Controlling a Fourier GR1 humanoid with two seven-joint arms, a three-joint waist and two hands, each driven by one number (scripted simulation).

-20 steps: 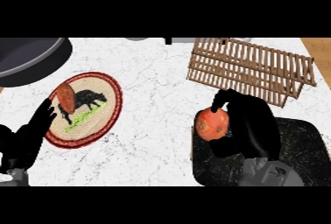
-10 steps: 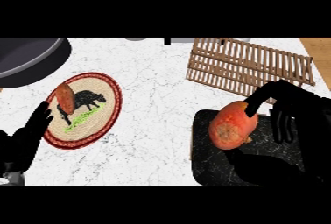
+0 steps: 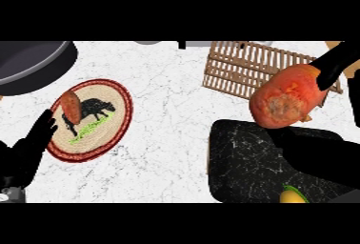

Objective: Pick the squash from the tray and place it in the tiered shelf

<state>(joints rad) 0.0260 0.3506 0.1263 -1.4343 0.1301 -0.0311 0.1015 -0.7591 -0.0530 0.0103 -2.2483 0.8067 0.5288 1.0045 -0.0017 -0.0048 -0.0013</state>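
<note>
one squash point(image 3: 288, 97) is up in the air now, orange and blotchy, hanging over the gap between the black marbled tray point(image 3: 246, 162) and the wooden tiered shelf point(image 3: 239, 66), with its upper side overlapping the shelf's near edge. the right hand point(image 3: 330, 66) has dark fingers curled round the squash from the right side, grasping it. the left hand point(image 3: 25, 152) rests slack and open at the lower left, just beside the woven plate point(image 3: 112, 136) carrying a sweet potato point(image 3: 70, 106). to do this well, i'd say keep it travelling forward and a touch left, clear the shelf's front rail, centre it over the slats and lower before letting go, since a round thing like this may roll. against half a second ago, the squash sits higher and nearer the shelf, clear of the tray; the left hand has hardly stirred.
</note>
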